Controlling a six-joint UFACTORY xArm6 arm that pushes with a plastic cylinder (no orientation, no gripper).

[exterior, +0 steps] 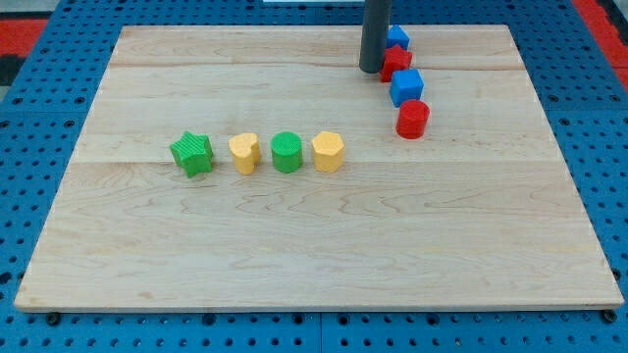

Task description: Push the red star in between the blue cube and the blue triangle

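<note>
The red star (397,63) lies near the view's top right, between the blue triangle (396,37) above it and the blue cube (406,87) below it; the three touch or nearly touch in a column. My tip (371,70) stands just left of the red star, close against it. A red cylinder (413,119) sits right below the blue cube.
A row of blocks lies at mid-left of the wooden board (314,245): a green star (191,153), a yellow heart (244,152), a green cylinder (287,152) and a yellow hexagon (329,151). Blue pegboard surrounds the board.
</note>
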